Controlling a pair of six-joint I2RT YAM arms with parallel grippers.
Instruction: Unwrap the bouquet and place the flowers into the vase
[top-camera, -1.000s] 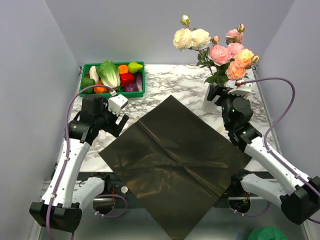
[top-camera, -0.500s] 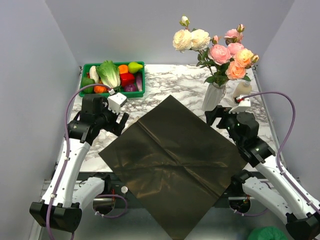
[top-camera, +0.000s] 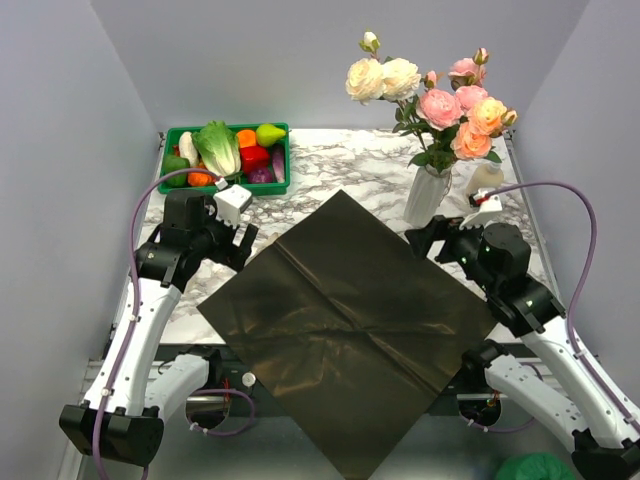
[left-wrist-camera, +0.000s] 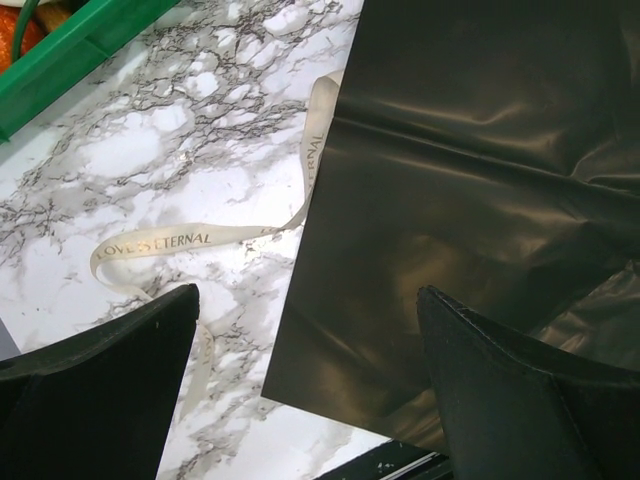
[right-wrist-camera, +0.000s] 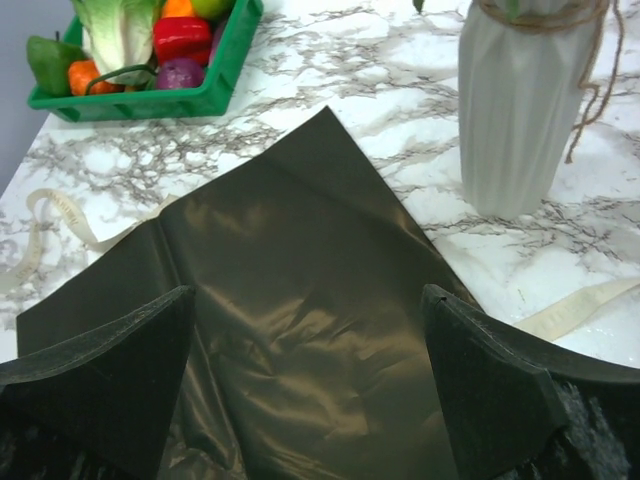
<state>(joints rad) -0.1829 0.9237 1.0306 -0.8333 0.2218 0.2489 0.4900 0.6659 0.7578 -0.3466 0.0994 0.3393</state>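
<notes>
The flowers (top-camera: 430, 95), pink, peach and cream roses, stand upright in the white ribbed vase (top-camera: 427, 195) at the back right. The vase (right-wrist-camera: 520, 110) has twine round its neck. The bouquet's dark paper (top-camera: 345, 320) lies unwrapped and flat across the middle of the table. A cream ribbon (left-wrist-camera: 160, 243) lies loose beside the paper's left edge. My right gripper (top-camera: 430, 240) hangs open and empty over the paper's back right edge, apart from the vase. My left gripper (top-camera: 238, 240) is open and empty above the paper's left edge (left-wrist-camera: 470, 170).
A green crate (top-camera: 277, 187) of toy vegetables sits at the back left. A small cream bottle (top-camera: 487, 180) stands right of the vase. Another strip of ribbon (right-wrist-camera: 590, 305) lies on the marble near the vase's base. The paper overhangs the table's near edge.
My right gripper has drawn back from the vase toward the near side, and its jaws have spread wider. The flowers stay in the vase. The left arm has not moved.
</notes>
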